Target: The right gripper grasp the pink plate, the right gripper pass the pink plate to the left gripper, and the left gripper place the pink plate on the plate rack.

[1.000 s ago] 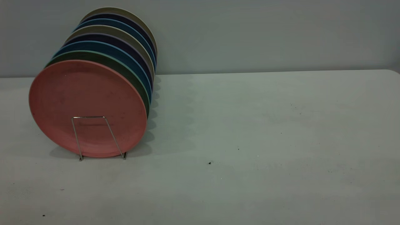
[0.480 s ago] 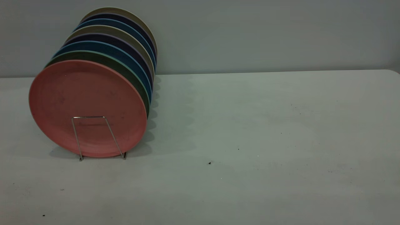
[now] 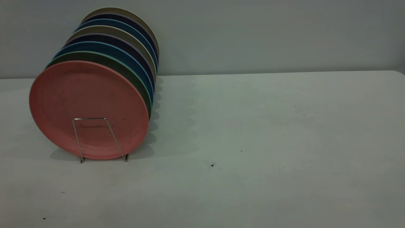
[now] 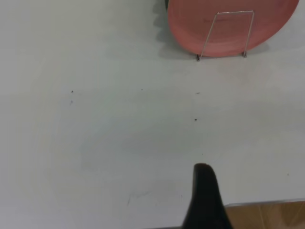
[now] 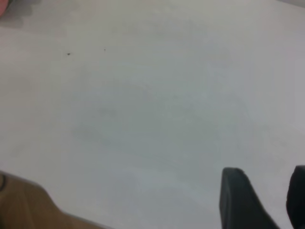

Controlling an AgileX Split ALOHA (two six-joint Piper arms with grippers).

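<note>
The pink plate (image 3: 88, 104) stands upright at the front of a row of plates in the plate rack (image 3: 90, 118), at the table's left, behind the rack's front wire loop. It also shows in the left wrist view (image 4: 228, 24) with the rack loop (image 4: 235, 12) before it. Neither gripper shows in the exterior view. The left gripper (image 4: 204, 191) is high over bare table near the front edge, far from the plate. The right gripper (image 5: 267, 176) is open and empty over bare table, with a clear gap between its jaws. A pink sliver (image 5: 2, 5) shows at that view's corner.
Behind the pink plate stand several more plates: a green one (image 3: 104, 60), blue ones (image 3: 107, 47), dark and beige ones. The grey table (image 3: 253, 126) stretches to the right with small dark specks. A wall runs behind. The table's front edge and brown floor (image 4: 267, 217) show.
</note>
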